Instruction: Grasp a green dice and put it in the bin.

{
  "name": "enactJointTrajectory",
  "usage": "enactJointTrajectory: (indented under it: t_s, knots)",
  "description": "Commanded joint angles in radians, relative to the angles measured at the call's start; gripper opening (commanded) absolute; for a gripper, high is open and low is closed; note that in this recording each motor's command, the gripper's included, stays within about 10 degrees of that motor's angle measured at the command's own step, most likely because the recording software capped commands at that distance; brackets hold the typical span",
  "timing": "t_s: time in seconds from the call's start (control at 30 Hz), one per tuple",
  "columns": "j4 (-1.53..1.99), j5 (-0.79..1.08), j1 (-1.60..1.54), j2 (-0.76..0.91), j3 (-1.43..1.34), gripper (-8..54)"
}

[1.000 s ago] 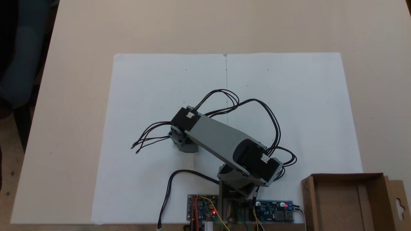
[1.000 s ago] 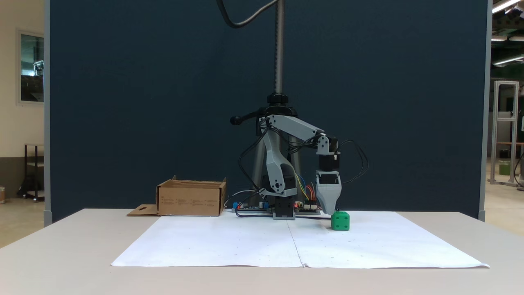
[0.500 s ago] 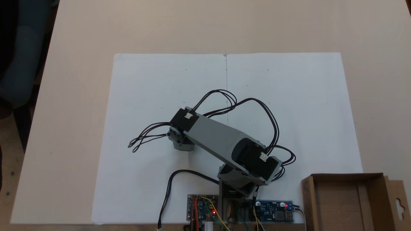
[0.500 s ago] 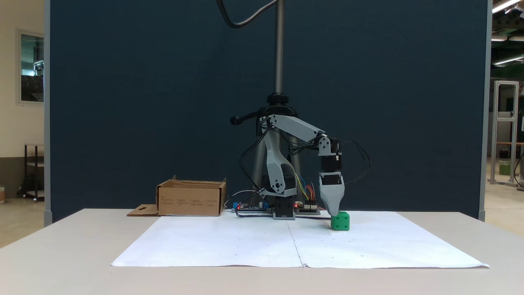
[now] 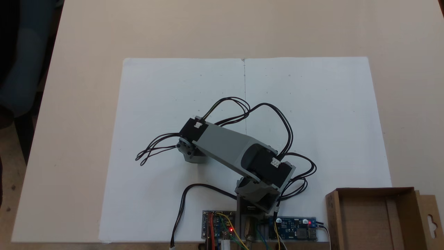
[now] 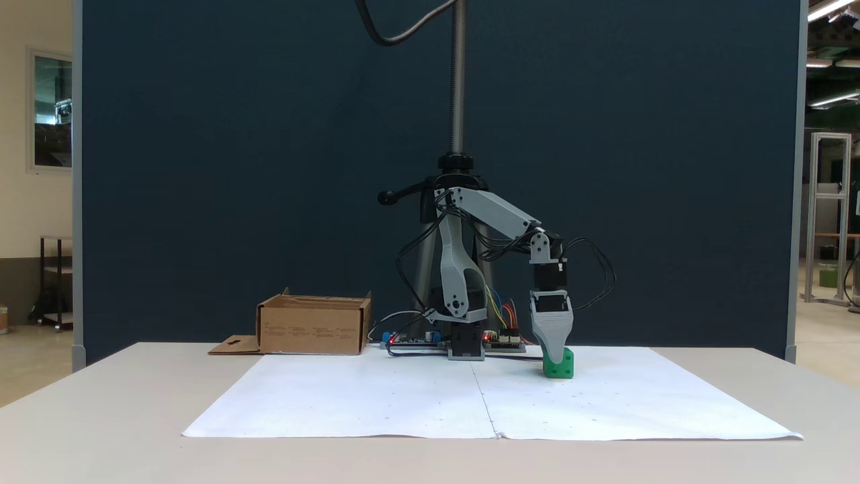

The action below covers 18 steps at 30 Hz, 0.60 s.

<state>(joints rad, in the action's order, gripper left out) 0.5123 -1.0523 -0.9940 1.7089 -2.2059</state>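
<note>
Low, jaws state unclear, over green dice [image 6: 560, 364] on white paper [image 6: 403, 396] — bin [image 6: 314, 327] well apart.

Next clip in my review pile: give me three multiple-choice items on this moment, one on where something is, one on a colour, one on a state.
1. In the front fixed view, the gripper is
A. down at the green dice
B. over the bin
C. raised high above the table

2. The sheet under the arm is
A. black
B. white
C. yellow

3. The bin, seen from above, is
A. closed by a lid
B. tipped on its side
C. open-topped, with no dice in the part that shows

Answers:
1 A: the grey gripper tip overlaps the dice's upper left on the sheet, far from the bin.
2 B: the paper reads white in both fixed views.
3 C: bare cardboard floor shows inside its walls, though the frame cuts off its lower part.
</note>
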Motion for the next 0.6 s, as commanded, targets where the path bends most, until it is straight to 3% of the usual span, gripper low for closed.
enactJointTrajectory:
  t_s: [0.0, 0.57]
  knots:
    - [-0.035, -0.074, -0.011, 0.009, 0.021, 41.9]
    - [-0.074, -0.072, -0.011, -0.061, 0.021, 40.3]
